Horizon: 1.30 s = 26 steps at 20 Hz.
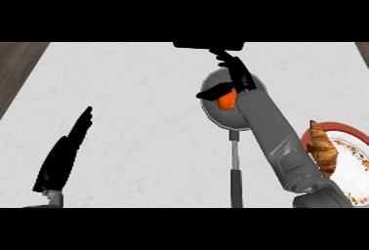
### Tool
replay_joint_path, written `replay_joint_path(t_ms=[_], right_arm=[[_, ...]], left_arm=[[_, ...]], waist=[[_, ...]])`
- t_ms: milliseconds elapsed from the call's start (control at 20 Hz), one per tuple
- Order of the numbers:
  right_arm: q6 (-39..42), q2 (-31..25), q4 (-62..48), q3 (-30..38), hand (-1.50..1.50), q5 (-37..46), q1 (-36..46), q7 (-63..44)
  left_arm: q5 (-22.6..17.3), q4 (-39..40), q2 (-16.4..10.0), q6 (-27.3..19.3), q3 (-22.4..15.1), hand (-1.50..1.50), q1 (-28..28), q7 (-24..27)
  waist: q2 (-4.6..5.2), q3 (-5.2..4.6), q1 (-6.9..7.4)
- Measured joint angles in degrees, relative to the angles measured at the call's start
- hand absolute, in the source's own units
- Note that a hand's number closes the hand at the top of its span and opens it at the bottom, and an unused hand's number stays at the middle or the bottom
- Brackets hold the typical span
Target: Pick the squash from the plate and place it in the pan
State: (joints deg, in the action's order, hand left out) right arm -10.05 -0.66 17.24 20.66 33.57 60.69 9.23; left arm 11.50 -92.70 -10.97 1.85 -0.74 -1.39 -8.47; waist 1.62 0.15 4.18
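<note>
The right robot hand [241, 80] is open above the small orange squash [228, 100], within the outline of the round grey metal pan [218, 117], near the far edge of the white counter [137, 122]. It is better to lift the hand away.

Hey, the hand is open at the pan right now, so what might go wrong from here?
1. The right robot hand has let go of the squash within the outline of the pan. The squash's height is unclear, so it may bounce or roll out.
2. The forearm crosses the pan beside its handle. A low pull-back might nudge the pan.
3. The elbow is near the croissant on the plate and may brush it.
</note>
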Motion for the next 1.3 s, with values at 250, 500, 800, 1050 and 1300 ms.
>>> replay_joint_path(t_ms=[250,500,800,1050,1300], right_arm=[[-5.3,-1.7,0.75,5.78,-1.5,-4.95,0.46,3.07],[-7.3,-6.61,0.39,11.03,-1.5,-9.36,-0.34,4.87],[-2.15,-15.17,-0.18,14.61,-1.5,-12.96,-3.88,10.26],[3.85,-22.44,-1.41,15.6,-1.5,-14.05,-8.33,16.06],[9.81,-29.92,-2.99,16.43,-1.5,-14.94,-11.16,18.97]], left_arm=[[0.12,0.19,0.24,-0.15,0.04,0.0,-0.29,0.28],[0.44,0.22,0.49,-0.61,0.2,0.0,-1.08,1.06],[-0.23,1.15,0.07,-0.09,1.33,0.0,-1.45,1.56],[-0.03,1.87,0.13,-0.21,1.71,0.0,-0.22,1.28],[0.06,0.48,-0.02,0.08,1.78,0.0,-0.65,0.36]], waist=[[-0.08,-0.03,-0.5],[-0.21,-0.03,-0.93],[-0.5,-0.04,-1.77],[-0.53,-0.01,-2.06],[-0.62,0.03,-2.02]])
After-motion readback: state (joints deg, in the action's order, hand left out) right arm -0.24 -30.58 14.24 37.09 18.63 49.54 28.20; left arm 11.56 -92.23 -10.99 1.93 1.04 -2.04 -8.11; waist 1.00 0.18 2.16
